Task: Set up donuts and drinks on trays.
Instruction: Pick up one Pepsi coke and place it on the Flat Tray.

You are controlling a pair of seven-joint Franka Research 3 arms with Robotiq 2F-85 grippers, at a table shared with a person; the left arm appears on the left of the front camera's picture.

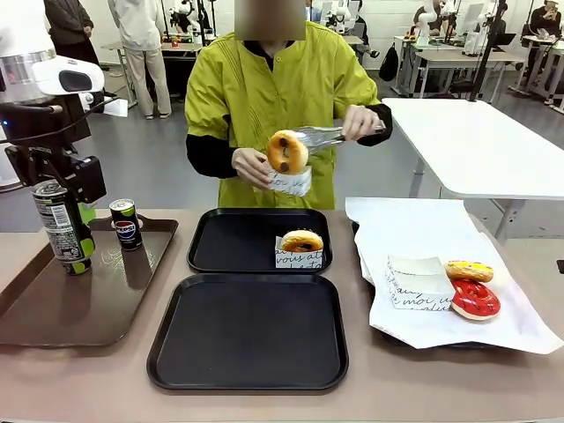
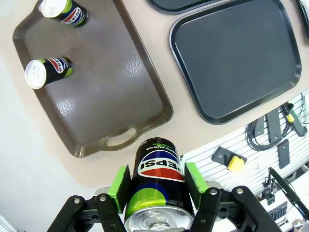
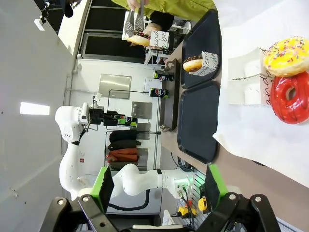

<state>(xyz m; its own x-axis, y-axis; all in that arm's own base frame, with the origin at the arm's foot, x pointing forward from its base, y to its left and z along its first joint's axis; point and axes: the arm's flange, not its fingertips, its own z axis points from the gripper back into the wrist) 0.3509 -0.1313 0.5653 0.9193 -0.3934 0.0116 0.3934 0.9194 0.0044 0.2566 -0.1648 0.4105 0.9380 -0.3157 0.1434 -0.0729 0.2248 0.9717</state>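
Observation:
My left gripper [image 1: 74,222] is shut on a dark Pepsi can [image 1: 62,231], one of the drinks, held upright over the left end of the brown tray [image 1: 53,308]. The left wrist view shows that can [image 2: 157,186] clamped between the green pads [image 2: 119,188]. Two more cans [image 2: 65,10] [image 2: 47,71] stand on the brown tray. Two black trays lie mid-table: the near one [image 1: 247,330] is bare, the far one [image 1: 233,242] holds a boxed donut [image 1: 301,248]. The person grips another donut [image 1: 288,152] with tongs above a white box [image 1: 293,182] held in the other hand. My right gripper [image 3: 158,184] is open.
A white-paper-lined tray [image 1: 414,330] at the right carries a yellow sprinkled donut [image 1: 469,270], a red donut [image 1: 475,300] and an empty white box [image 1: 419,282]. One can [image 1: 126,223] stands at the brown tray's far edge. The person stands across the table.

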